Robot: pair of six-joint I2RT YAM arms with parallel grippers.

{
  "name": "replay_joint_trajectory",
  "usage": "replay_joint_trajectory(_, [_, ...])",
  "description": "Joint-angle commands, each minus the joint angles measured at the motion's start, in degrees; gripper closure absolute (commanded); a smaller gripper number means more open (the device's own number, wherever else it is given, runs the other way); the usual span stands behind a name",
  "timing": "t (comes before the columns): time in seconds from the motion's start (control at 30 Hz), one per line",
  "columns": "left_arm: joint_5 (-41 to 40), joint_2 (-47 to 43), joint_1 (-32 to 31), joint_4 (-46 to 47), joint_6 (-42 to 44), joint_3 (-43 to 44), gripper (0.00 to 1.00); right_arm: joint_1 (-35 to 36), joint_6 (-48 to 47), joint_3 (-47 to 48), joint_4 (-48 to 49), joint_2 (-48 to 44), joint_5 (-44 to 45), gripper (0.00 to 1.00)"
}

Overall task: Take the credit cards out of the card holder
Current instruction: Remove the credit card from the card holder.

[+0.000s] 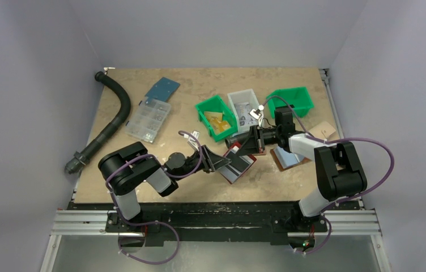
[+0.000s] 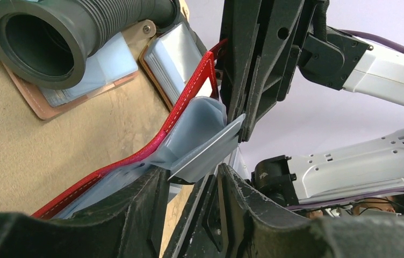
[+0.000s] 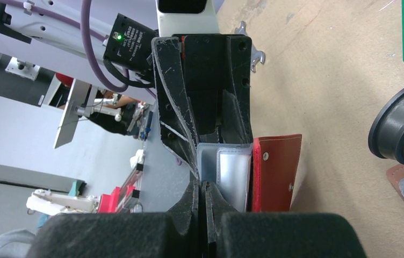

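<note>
Open card holder, long axis near-left to far-right

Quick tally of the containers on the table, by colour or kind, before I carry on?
green bins: 2
white bin: 1
clear compartment box: 1
Total: 4

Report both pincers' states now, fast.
Left pincer: open, jaws apart, gripping nothing visible.
Right pincer: shut on a clear plastic sleeve of the card holder.
</note>
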Motion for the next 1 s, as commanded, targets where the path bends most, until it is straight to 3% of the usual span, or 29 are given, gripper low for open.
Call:
replay_joint_trajectory(0.0, [-0.72, -0.77, -0.27, 17.53, 0.9, 1.39, 0.58, -0.2, 0.92, 0.29, 1.64, -0.7, -2.6, 1.0])
replay_joint_trajectory(0.17, [-1.27, -1.88, -0.33, 18.19, 0.8, 0.09, 0.63, -0.54, -0.62, 0.61, -0.23, -0.89, -0.56, 1.0])
replay_joint_trajectory(0.33, [-0.92, -3.13, -0.37, 18.12, 1.06, -1.12, 0.65, -1.56, -11.75, 4.07, -13.59, -0.78, 8.42, 1.0])
replay_joint_trajectory(0.67, [0.59, -2.85, -0.4, 18.13, 0.77, -0.36, 0.69, -1.66, -14.02, 4.45, -15.95, -1.11, 12.45, 1.0])
replay_joint_trajectory(0.97, [0.83, -1.74, -0.38, 18.11, 0.45, 0.04, 0.89, -1.66, -14.19, 4.51, -16.19, -0.94, 12.54, 1.0])
